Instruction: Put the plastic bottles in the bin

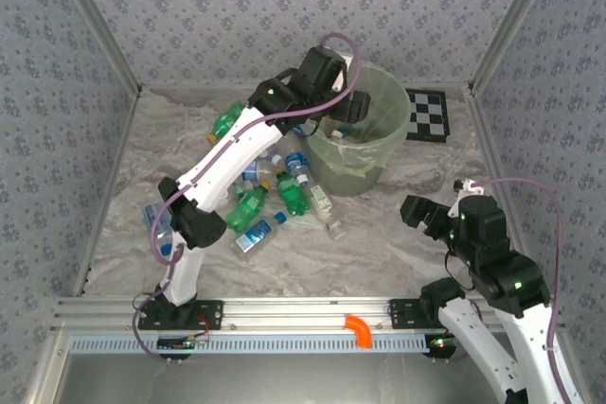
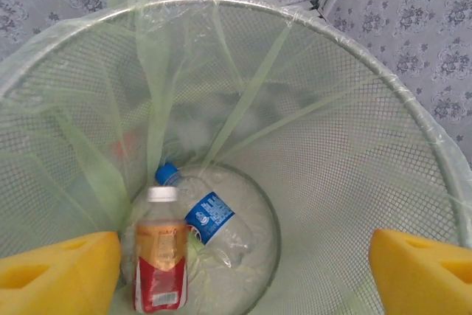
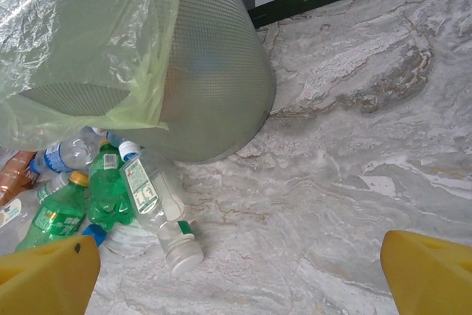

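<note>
Up close, yellow fingers (image 2: 59, 274) of the left gripper (image 2: 243, 274), spread wide, pinching nothing, right above the bin (image 2: 346, 71). Still falling into it, a red-orange bottle (image 2: 161, 263) just let go; down at its bottom, a clear bottle (image 2: 214, 219) with a blue label. Right gripper (image 3: 240, 278) spread wide too, over the table (image 3: 354, 182). Beside the bin, a heap of green and clear bottles (image 1: 254, 203), maybe eight, hard to count.
</note>
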Tool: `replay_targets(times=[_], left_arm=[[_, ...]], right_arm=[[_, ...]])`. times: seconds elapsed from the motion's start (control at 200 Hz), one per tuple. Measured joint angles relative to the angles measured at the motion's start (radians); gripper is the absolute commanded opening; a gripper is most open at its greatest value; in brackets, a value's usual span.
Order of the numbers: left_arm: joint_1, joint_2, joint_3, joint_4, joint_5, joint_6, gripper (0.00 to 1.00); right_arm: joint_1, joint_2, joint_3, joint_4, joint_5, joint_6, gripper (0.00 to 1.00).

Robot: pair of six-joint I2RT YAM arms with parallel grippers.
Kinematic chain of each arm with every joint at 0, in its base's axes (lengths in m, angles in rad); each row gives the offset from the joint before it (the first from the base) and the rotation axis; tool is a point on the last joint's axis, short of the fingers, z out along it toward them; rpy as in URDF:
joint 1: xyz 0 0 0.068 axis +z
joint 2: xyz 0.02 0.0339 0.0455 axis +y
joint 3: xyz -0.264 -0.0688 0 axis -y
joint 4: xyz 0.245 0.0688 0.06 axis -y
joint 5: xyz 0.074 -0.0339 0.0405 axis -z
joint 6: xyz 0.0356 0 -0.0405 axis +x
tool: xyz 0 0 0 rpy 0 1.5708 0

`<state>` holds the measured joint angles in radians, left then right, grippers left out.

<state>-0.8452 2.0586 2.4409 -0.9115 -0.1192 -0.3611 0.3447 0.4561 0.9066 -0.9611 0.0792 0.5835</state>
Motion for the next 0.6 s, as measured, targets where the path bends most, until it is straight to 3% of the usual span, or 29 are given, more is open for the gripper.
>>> replay_targets(times=[0.14,0.6], left_arm=[[0.000,-0.151,-0.197,0.017,-0.010,-0.006,1.00],[0.014,-0.818,-1.135,0.209,-0.088,-0.085,1.00]], right_arm=[[0.000,0.000,-0.002,0.018,-0.018,-0.001,1.00],[0.000,0.001,-0.038,0.121,-0.135,-0.007,1.00]])
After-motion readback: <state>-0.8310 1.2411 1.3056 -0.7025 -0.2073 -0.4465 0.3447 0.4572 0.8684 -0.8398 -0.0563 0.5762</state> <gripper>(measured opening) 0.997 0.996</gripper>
